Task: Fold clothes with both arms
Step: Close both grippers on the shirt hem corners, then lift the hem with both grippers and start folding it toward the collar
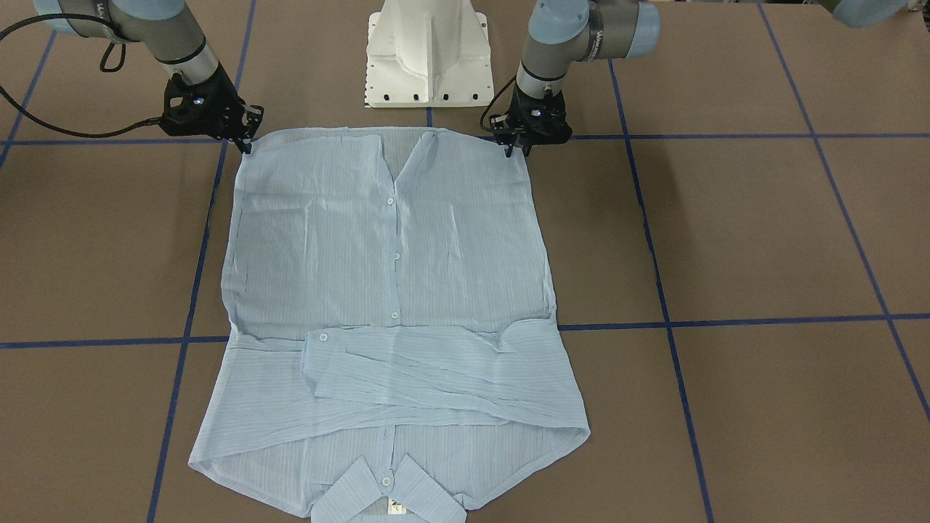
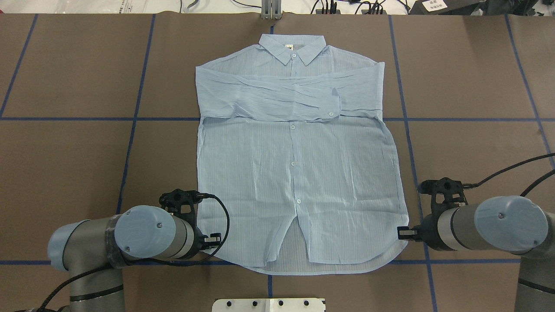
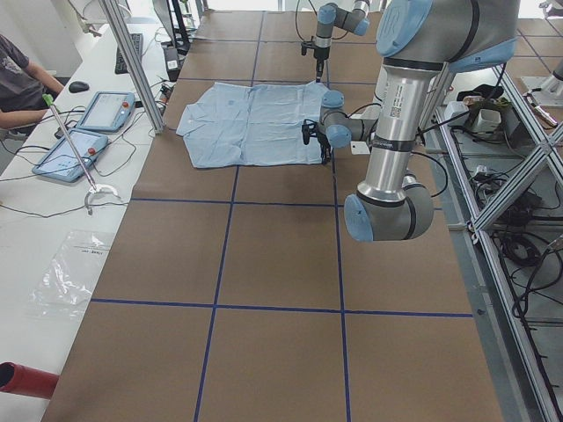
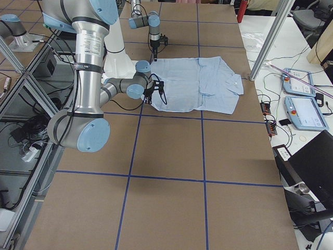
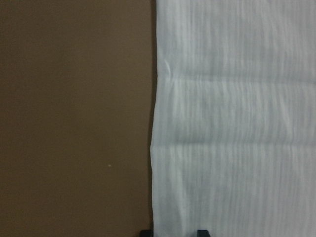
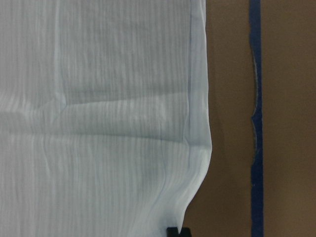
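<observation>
You see the shirt (image 2: 260,173) flat on the counter (image 2: 65,151), the left arm (image 2: 143,236) with jaws apart astride one hem corner, the right arm (image 2: 507,225) with jaws clamped on the other.

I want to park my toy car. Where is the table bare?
Bare brown table on both sides of the pale-blue striped shirt. Crowded at its hem corners, where the left black gripper and right black gripper sit.

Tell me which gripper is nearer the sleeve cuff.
Right. The right gripper is at the hem corner of the shirt on the sleeve cuff side; the left gripper is at the opposite hem corner, farther off.
</observation>
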Available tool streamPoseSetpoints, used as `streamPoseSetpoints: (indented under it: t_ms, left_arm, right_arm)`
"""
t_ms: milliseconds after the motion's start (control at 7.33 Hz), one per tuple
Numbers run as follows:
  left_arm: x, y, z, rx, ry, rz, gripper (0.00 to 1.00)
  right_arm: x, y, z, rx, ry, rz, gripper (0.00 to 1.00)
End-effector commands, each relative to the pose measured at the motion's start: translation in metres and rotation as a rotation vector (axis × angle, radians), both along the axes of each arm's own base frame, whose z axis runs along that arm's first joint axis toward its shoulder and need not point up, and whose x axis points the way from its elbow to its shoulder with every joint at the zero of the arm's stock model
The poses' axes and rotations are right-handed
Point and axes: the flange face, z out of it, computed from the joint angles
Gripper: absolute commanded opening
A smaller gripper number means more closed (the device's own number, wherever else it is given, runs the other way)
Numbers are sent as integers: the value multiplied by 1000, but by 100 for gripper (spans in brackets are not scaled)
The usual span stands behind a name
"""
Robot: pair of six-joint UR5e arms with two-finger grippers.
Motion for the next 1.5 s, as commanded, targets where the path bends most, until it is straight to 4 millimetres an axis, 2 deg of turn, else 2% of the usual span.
streamPoseSetpoints:
  t_ms: [0,273,546,682,819,955,1092,1365]
  left_arm:
    - [2,2,0,-7,-1,-1,38]
    - [2,3,0,-21,-1,-12,14]
    - [-1,4,-4,-22,4,-14,2]
    - [-5,3,-9,-21,7,-17,0]
    - [-18,3,-26,-12,44,-22,0]
    - [-31,6,-39,-8,61,-20,0]
    - [-41,9,-49,-2,77,-17,0]
    - [-40,9,-47,3,73,-11,0]
  right_arm:
    - [0,0,0,0,0,0,0]
    - [0,0,0,0,0,0,0]
    - [0,-1,0,0,0,2,0]
    - [0,-1,0,0,0,2,0]
    - [4,-5,-3,-1,-7,9,0]
    - [11,-13,-11,-37,-39,-3,0]
    - [26,-25,-18,-66,-66,3,0]
    - [40,-36,-20,-87,-84,5,0]
